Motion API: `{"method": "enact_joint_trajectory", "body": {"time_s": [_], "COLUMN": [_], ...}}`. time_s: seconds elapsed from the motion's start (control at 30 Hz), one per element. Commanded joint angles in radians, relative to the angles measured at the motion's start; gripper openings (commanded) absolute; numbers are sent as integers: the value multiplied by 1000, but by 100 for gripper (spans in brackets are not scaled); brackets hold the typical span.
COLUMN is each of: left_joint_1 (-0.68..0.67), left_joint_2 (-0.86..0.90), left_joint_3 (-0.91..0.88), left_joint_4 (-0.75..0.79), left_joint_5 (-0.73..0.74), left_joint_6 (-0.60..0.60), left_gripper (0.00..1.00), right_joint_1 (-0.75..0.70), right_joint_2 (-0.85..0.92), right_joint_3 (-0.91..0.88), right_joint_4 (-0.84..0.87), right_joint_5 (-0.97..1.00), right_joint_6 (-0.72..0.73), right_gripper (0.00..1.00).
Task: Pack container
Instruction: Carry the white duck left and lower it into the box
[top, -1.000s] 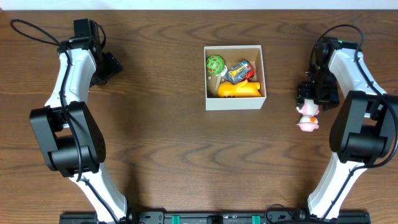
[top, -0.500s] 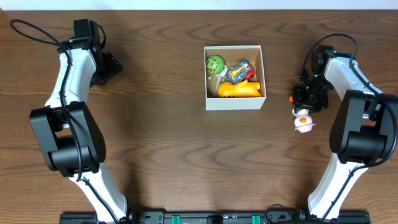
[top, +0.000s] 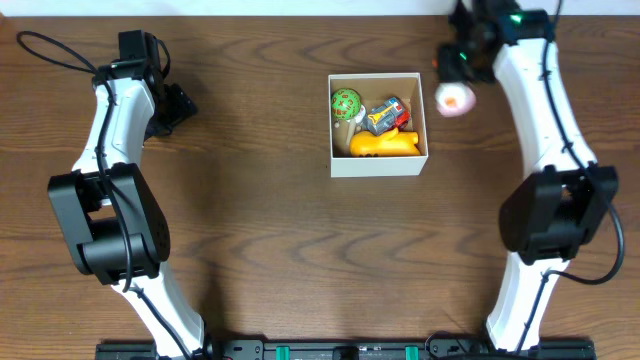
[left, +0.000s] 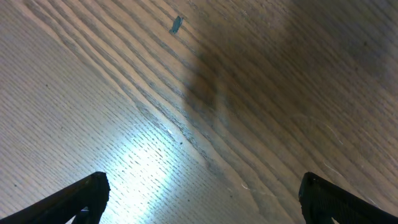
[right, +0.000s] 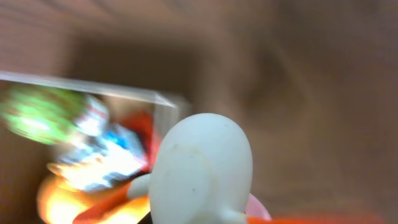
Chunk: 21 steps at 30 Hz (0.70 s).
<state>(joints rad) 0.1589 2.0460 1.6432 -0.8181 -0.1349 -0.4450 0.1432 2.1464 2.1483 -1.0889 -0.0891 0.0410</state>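
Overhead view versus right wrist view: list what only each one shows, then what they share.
Only overhead: the open left pincer, far left of the box, and the box's full square outline. Only right wrist: a blurred close look at the pink and white toy's smooth body. Both: that toy, which the right pincer holds, the box, and the green ball and yellow toy inside it.
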Motion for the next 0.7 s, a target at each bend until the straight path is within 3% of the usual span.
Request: {"method": "enact_joint_trajectory", "body": {"time_s": [0.0,0.33,0.67], "left_joint_1": [3,3,3], "left_joint_2": [2,2,2], "left_joint_3": [-7,-7,-7], "left_joint_4": [-3,-3,-3], "left_joint_5": [-12,-12,-12], "left_joint_6": [-2,-2,-2], "left_gripper": [98,98,98], "right_joint_1": [75,228,266], "right_joint_2": [-9,-5,0], "right_joint_3": [61,58,-60], "right_joint_4": [16,63,89], "right_joint_5": [-18,-34,-40], "right_joint_6": [3,-33,22], "right_gripper": [5,3,1]}}
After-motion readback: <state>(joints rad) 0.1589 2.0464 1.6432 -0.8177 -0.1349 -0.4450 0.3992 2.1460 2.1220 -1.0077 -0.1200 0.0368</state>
